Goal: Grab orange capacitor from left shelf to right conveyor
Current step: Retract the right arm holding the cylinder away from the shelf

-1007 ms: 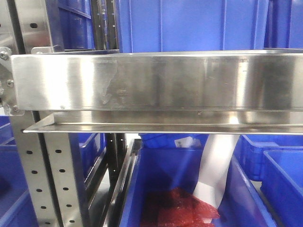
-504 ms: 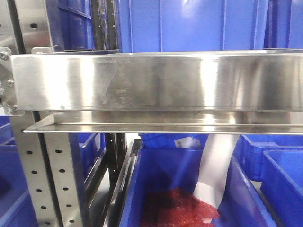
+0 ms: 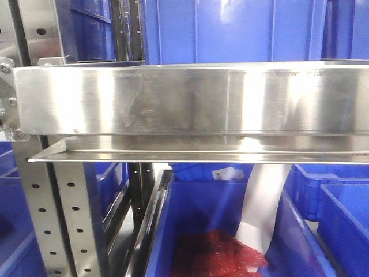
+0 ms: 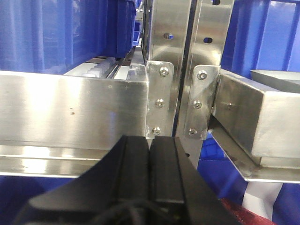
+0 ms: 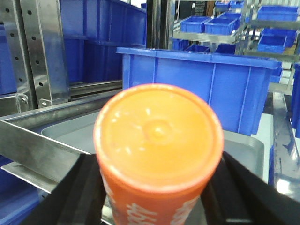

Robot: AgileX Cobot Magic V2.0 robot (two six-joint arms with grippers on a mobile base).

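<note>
The orange capacitor (image 5: 158,131) fills the right wrist view, its round end facing the camera. My right gripper (image 5: 157,187) is shut on it. It hangs above the left shelf's steel lip (image 5: 33,140). In the front view the left shelf (image 3: 190,101) shows as a wide brushed-steel front lip, and no gripper appears there. My left gripper (image 4: 150,140) is shut on nothing, just in front of the shelf's lip (image 4: 70,108). The right conveyor is out of view.
A grey tray (image 5: 243,145) lies behind the capacitor, with a blue bin (image 5: 197,84) beyond it. Perforated grey uprights (image 3: 63,219) carry the shelf. Below it stands a blue bin (image 3: 202,202) holding red material (image 3: 219,254) and a white sheet (image 3: 262,202).
Only the bright reflections on the shelf's front lip have shifted; nothing else in the front view has moved.
</note>
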